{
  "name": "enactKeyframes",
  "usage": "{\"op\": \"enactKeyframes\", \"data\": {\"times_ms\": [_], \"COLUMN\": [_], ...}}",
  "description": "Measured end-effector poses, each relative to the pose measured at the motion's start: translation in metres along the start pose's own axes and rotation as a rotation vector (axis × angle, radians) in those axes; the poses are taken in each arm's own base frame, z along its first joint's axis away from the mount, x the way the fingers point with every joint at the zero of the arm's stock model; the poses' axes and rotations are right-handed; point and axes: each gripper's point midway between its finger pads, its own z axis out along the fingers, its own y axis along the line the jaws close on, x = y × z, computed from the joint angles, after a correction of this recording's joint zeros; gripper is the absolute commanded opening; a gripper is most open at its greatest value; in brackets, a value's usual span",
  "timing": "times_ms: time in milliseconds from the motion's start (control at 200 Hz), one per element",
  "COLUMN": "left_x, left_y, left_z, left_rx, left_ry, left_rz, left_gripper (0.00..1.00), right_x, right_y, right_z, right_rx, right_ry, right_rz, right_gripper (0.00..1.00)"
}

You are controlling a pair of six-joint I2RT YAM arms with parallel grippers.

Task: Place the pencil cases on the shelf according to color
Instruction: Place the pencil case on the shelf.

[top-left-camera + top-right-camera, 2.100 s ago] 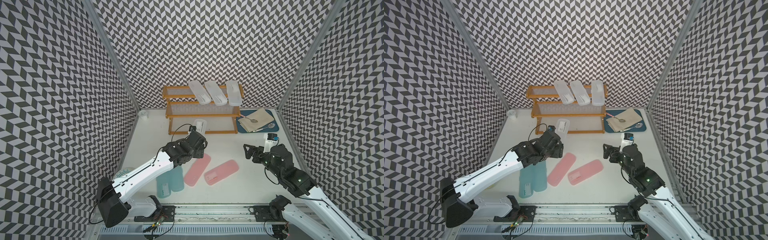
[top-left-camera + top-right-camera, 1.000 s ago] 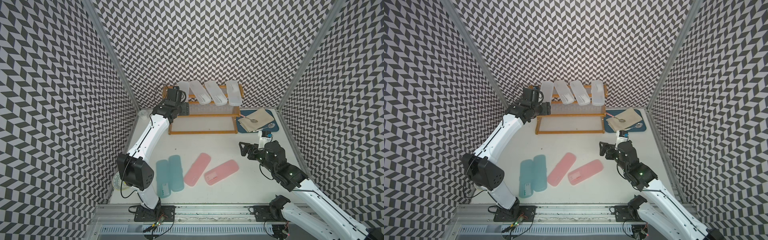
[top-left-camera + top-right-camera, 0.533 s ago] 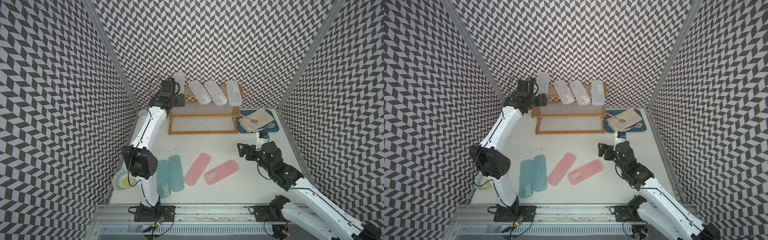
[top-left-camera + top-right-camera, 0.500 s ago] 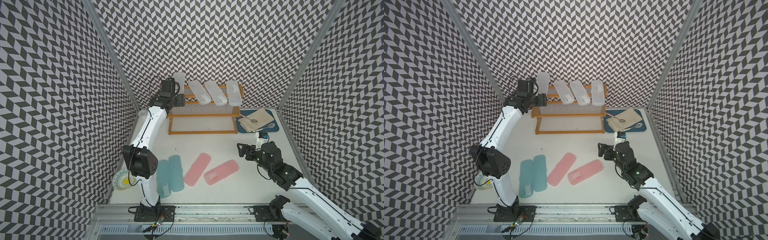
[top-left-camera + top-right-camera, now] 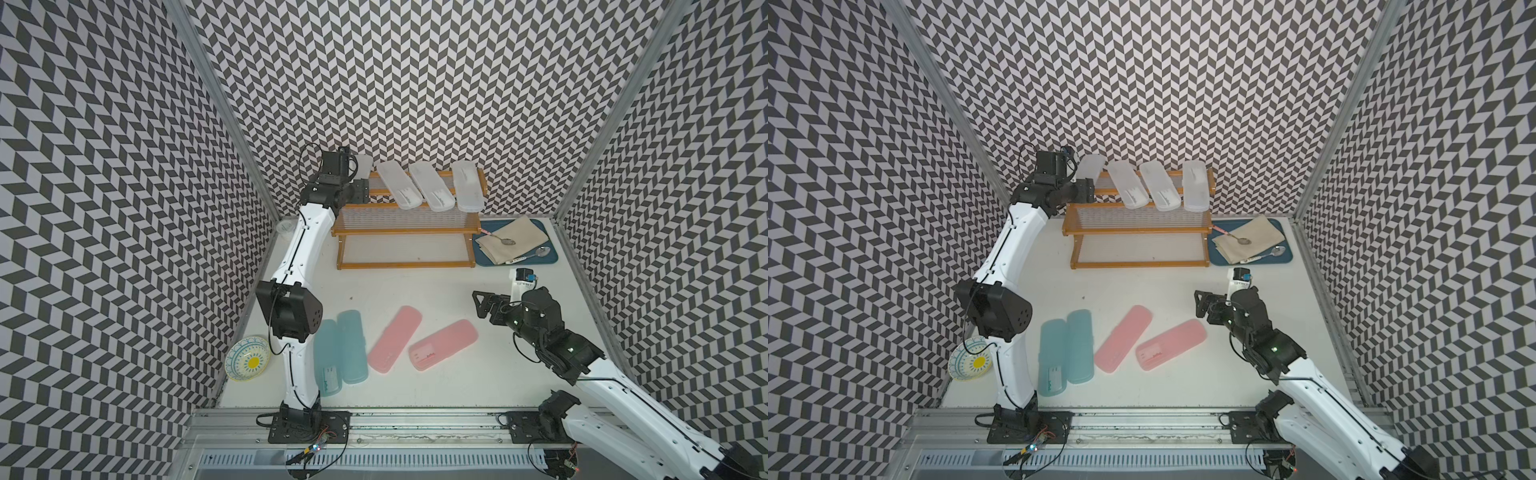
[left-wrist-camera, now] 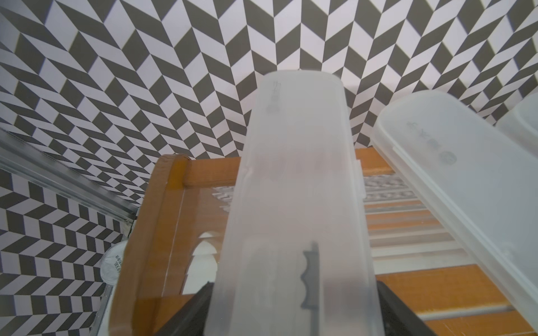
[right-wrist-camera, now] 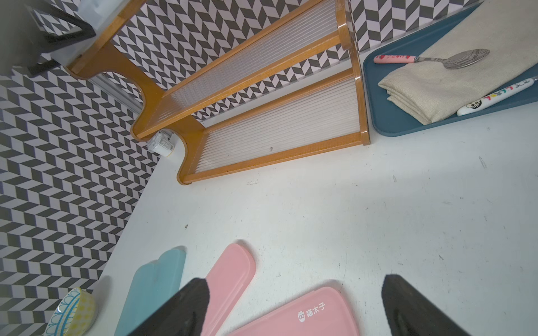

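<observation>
A frosted white pencil case (image 6: 294,174) leans on the left end of the shelf's (image 5: 403,264) top tier. My left gripper (image 5: 359,189) (image 6: 294,286) has its black fingers close along both sides of that case's near end; whether they still press it I cannot tell. Three more white cases (image 5: 430,185) lie slanted on the top tier. Two teal cases (image 5: 352,347) and two pink cases (image 5: 395,338) (image 7: 305,317) lie on the table. My right gripper (image 5: 480,309) (image 7: 295,283) hangs open and empty, just right of the pink cases.
A blue tray (image 5: 482,257) with a beige cloth and spoons sits right of the shelf. A yellow patterned bowl (image 5: 247,359) lies at the table's left edge, and a small white cup (image 5: 286,227) stands by the shelf's left side. The two lower tiers hold nothing.
My left arm has brought the white case from the table up to the top tier's left end. The right gripper has drifted slightly left.
</observation>
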Motion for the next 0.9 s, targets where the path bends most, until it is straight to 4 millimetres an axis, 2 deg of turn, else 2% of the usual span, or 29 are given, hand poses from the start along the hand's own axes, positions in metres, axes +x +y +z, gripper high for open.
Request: {"op": "enactKeyframes", "data": {"times_ms": [195,496,896], "left_x": [-0.0006,0.0002,0.0039], "left_y": [0.0022,0.0019,0.0095], "left_z": [0.0002,0.0002,-0.007], "left_rx": [0.003,0.006,-0.032], "left_ry": [0.0,-0.003,0.0], "left_rz": [-0.002,-0.003,-0.002], "left_gripper": [0.83,0.99,1.0], "right_x": [-0.0011,-0.0006,-0.0032], "right_y": [0.0001,0.0013,0.0044], "right_z": [-0.0038,-0.0049,-0.0063], "right_rx": [-0.004,-0.012,-0.021], "right_ry": [-0.007,-0.005,-0.006], "right_rz": [0.002,0.013,0.018], "right_gripper": [0.97,0.98,0.98]}}
